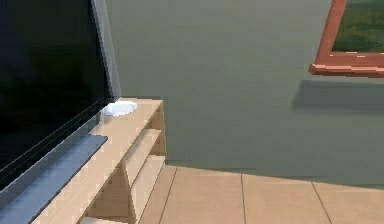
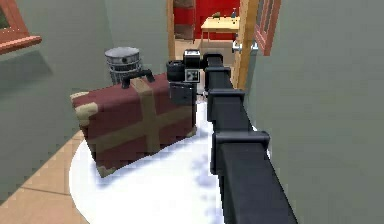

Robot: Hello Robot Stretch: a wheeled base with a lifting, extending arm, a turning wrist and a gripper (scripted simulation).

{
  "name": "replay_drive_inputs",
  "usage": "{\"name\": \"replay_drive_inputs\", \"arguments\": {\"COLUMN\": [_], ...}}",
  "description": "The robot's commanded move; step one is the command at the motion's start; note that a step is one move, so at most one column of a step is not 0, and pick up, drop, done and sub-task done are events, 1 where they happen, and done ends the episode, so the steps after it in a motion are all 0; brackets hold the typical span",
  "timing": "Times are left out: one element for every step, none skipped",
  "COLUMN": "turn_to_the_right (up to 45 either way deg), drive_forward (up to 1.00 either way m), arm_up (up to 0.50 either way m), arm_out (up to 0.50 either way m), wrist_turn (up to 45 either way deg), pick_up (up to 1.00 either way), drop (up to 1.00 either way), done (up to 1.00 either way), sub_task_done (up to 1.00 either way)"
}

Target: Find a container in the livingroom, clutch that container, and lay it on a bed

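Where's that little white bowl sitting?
In the forward view's left, the white bowl sits on the far end of the wooden TV stand, right beside the television.

A shallow white bowl [image 1: 120, 108] sits on the pale wooden shelf unit [image 1: 92, 175]; a maroon, tan-strapped suitcase [image 2: 135, 120] stands on the round white rug [image 2: 150, 190].

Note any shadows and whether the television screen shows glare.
Forward view: a grey shadow lies on the wall under the window frame; the television screen is dark, without glare. Arm side view: the white surface under the suitcase is brightest.
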Motion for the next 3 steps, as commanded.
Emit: {"name": "replay_drive_inputs", "arguments": {"turn_to_the_right": [0.0,0.0,0.0], "drive_forward": [0.0,0.0,0.0], "arm_up": [0.0,0.0,0.0], "arm_out": [0.0,0.0,0.0], "wrist_turn": [-45.0,-45.0,-45.0], "pick_up": [0.0,0.0,0.0], "drop": [0.0,0.0,0.0], "done": [0.0,0.0,0.0], "sub_task_done": [0.0,0.0,0.0]}}
